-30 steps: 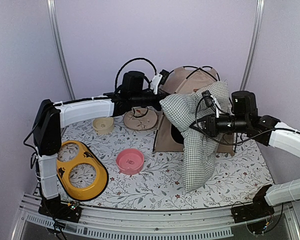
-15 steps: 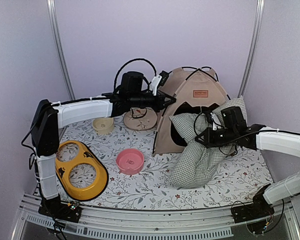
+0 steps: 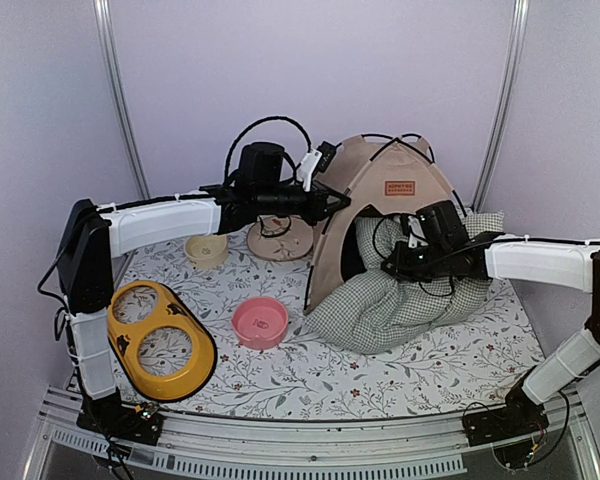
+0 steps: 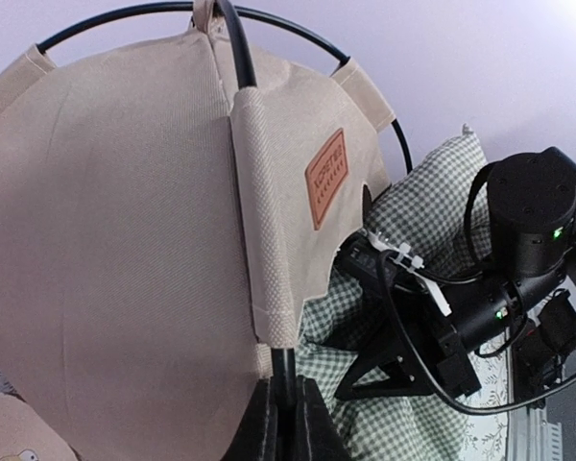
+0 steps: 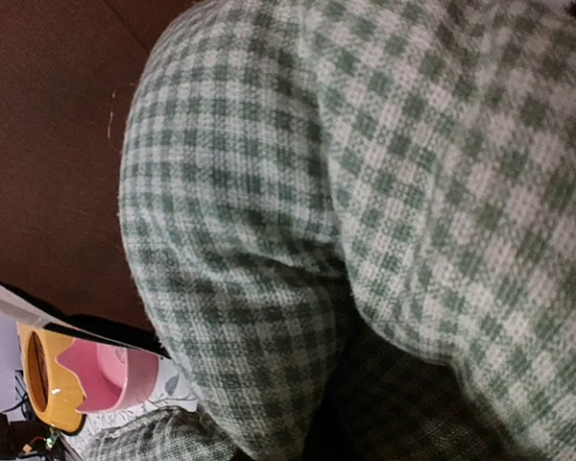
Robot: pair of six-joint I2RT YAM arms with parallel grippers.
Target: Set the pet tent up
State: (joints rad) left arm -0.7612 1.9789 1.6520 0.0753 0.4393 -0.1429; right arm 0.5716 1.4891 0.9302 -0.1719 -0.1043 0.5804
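The pet tent [image 3: 385, 190] stands upright just right of centre, so raising looks done. The left gripper [image 4: 284, 415] is clamped on its front black pole [image 4: 281, 363]; the right gripper [image 3: 393, 262], starting to open, is at the checked cushion [image 3: 375, 312] (half inside the doorway), which needs pushing in.

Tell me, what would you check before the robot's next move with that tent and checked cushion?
1. Left gripper shut on the pet tent by its pole: ok.
2. Pet tent standing upright: ok.
3. Right gripper starting to open at cushion: ok.
4. Cushion fully inside pet tent: not ok, most lies outside the doorway.
5. Pink bowl apart from cushion: ok.
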